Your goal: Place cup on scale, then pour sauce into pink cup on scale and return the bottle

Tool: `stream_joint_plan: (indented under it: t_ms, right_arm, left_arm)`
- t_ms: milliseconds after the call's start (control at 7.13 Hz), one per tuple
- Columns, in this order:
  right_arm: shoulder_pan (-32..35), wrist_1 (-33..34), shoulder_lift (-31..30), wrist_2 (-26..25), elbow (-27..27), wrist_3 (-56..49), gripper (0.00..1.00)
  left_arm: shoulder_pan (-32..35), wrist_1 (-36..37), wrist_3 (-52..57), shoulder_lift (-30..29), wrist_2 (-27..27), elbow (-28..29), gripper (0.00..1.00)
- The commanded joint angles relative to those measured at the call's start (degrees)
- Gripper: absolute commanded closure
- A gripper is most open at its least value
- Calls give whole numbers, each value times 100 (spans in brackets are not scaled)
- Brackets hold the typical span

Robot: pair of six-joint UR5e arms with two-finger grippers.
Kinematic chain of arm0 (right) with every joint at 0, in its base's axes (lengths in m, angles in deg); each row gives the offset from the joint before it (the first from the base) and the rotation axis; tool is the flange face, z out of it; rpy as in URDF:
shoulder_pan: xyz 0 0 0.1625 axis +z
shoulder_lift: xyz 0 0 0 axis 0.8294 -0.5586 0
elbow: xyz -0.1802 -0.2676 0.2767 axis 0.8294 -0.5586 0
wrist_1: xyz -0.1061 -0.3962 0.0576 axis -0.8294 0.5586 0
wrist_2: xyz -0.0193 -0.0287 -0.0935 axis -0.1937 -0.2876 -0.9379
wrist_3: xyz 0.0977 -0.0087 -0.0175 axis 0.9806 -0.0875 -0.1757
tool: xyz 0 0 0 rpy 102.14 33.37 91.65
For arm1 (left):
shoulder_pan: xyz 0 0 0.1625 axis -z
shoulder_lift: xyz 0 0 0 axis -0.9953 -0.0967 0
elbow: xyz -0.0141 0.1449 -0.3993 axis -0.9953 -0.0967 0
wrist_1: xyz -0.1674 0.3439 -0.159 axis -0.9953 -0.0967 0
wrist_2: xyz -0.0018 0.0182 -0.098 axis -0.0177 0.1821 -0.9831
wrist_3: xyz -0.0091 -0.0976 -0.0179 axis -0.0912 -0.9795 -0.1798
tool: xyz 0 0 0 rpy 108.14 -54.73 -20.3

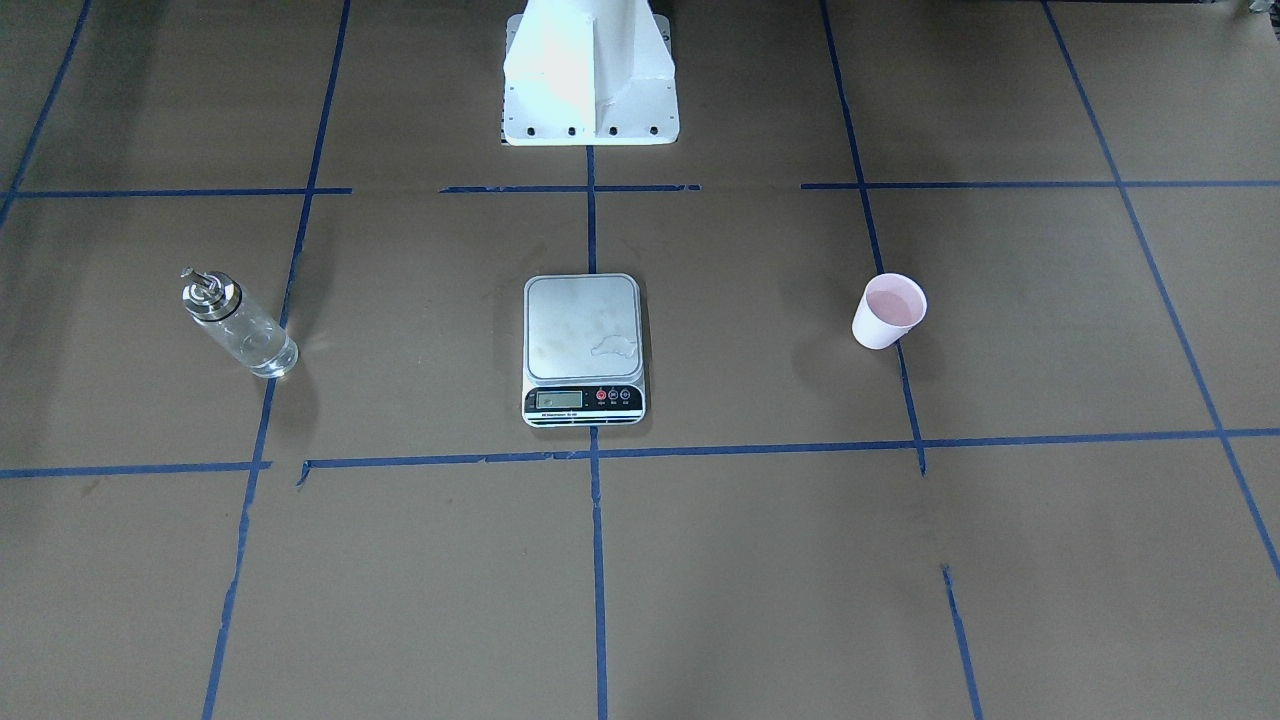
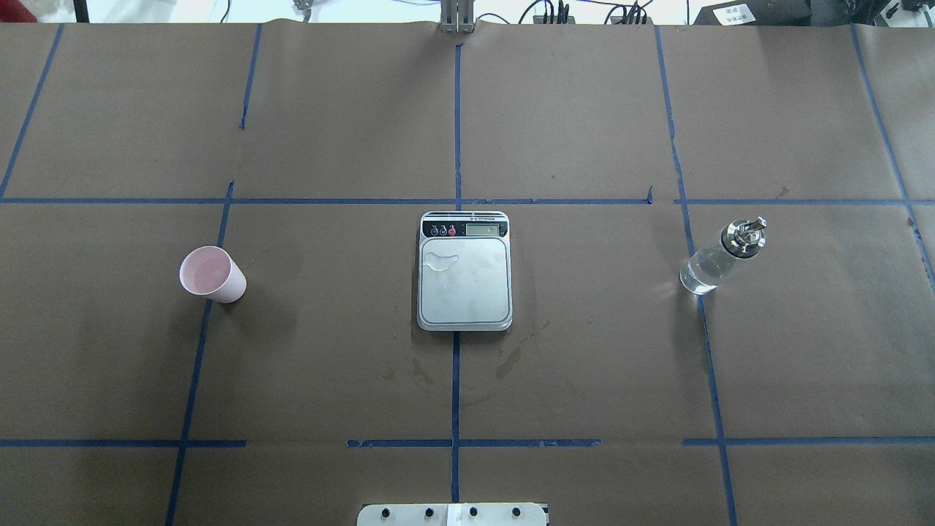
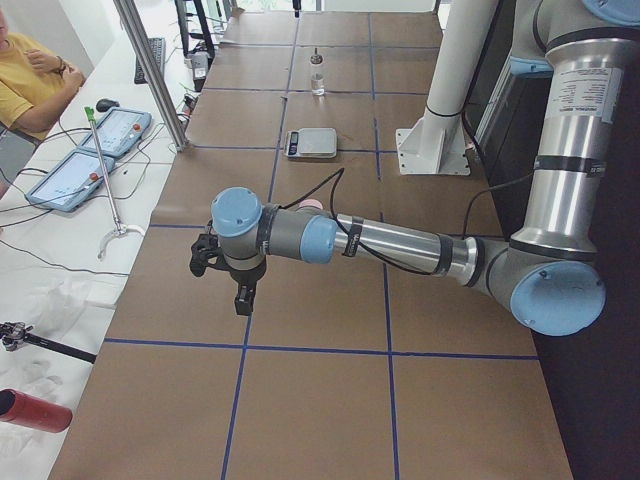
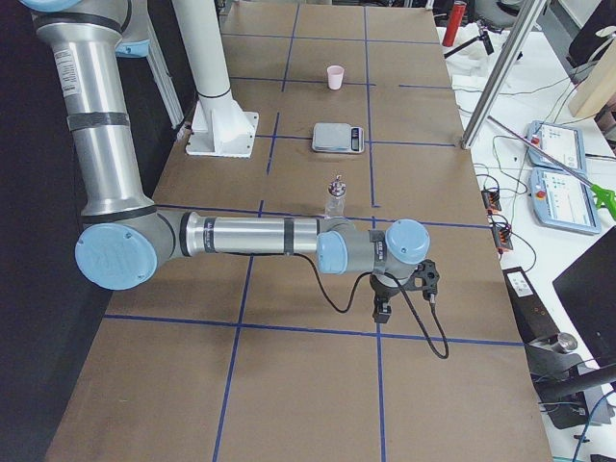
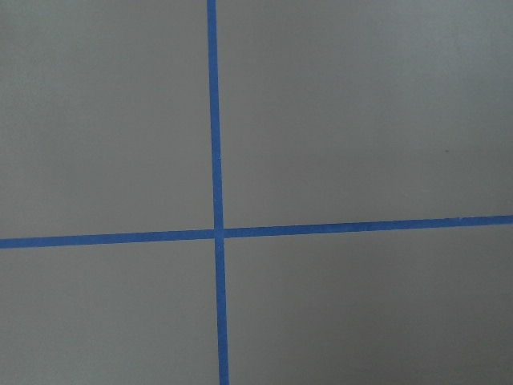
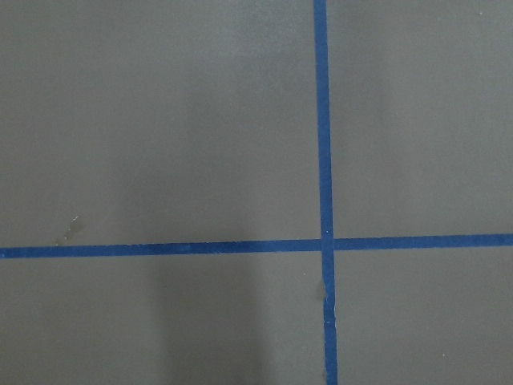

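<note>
1. Scale (image 2: 464, 272) sits at the middle of the table (image 2: 584, 351) in our overhead view. Its black strip with the LCD and red buttons lies along its 12 o'clock edge, away from the robot's white base (image 2: 453, 514).
2. We see a small clear wet patch (image 2: 440, 261) on the steel platform, toward its 10 o'clock corner.
3. From the scale, the cup (image 2: 212, 274) stands at 9 o'clock, well apart from it. It is upright on the brown paper with its pink inside showing, just beside a blue tape line (image 2: 191, 380).
4. The bottle (image 2: 719, 257) stands at 3 o'clock from the scale, also well apart. It is upright, of clear glass, with the metal collar and spout on top.
5. The left gripper (image 3: 232, 280) shows only from the table's left end, hanging from the near arm over the paper. We cannot tell whether its fingers are spread or pressed together.
6. The right gripper (image 4: 404, 294) shows only from the table's right end, hanging from the near arm, apart from the bottle. We cannot tell its state either.
7. Both wrist cameras give us only brown paper and a crossing of blue tape.
8. We note dark stains (image 2: 508, 361) on the paper at 6 o'clock from the scale.
9. A person (image 3: 30, 75) in a yellow top sits past the table's edge in the left-end view.
</note>
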Motion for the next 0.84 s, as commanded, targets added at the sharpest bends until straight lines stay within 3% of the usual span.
stream_joint_plan:
  t_ms: [0,281,701]
  right_arm:
    - [-11,-28,-474,-13,696,7,0]
    - [-20,-115,-644,-39,790,42,0]
    - [-37,-1903,-1154,-48,563,147,0]
  left_arm:
    - [-31,-66,156,91,13,-306,0]
    - [-67,-110,114,136,-30,-405,0]
    - [-311,-441,114,172,-336,-492,0]
